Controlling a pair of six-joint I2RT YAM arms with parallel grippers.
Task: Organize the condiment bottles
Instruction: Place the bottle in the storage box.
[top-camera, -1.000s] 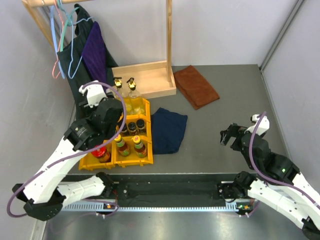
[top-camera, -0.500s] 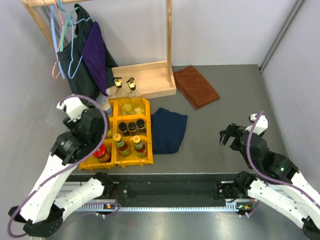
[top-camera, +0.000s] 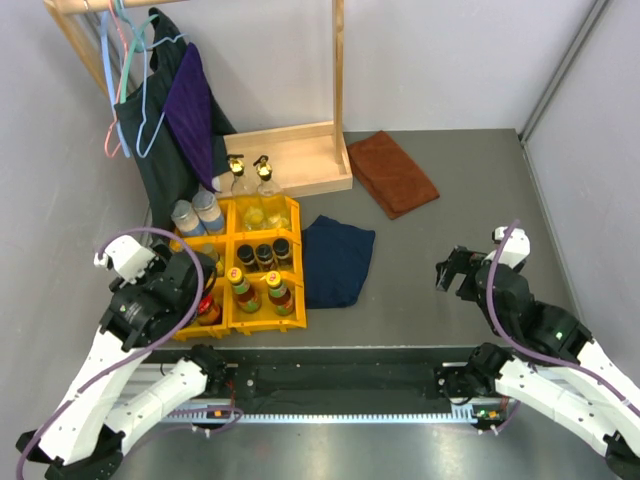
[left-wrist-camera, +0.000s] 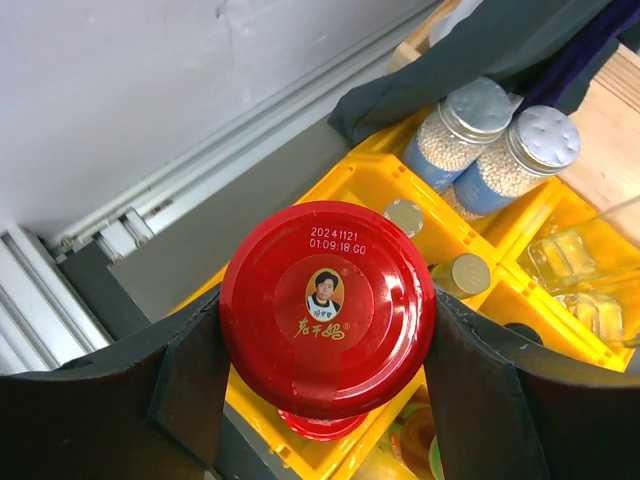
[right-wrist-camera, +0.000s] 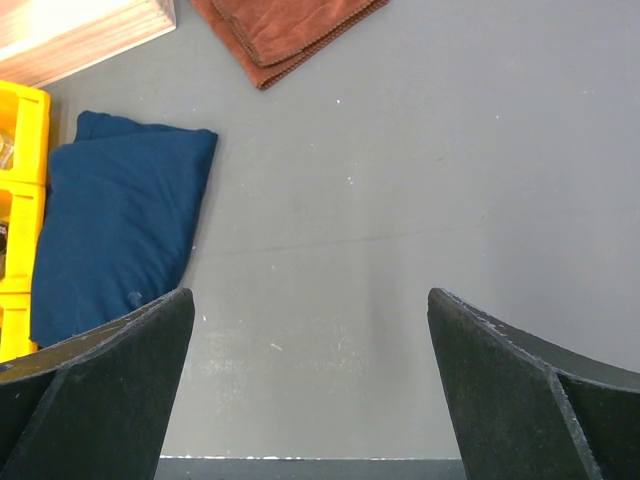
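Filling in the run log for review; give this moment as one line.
left gripper: shut on red-lidded jar, above yellow bins | right gripper: open, empty, over table

left arm (top-camera: 95, 375): white shells, black joint housings | right arm (top-camera: 545, 385): same white-and-black build, small green light on a black joint | purple cable (top-camera: 145, 231): loops over each wrist | left claw (left-wrist-camera: 328, 335), right claw (right-wrist-camera: 310, 300): broad matt-black wedge fingers | bases: bolted at surface (top-camera: 450, 200) near edge
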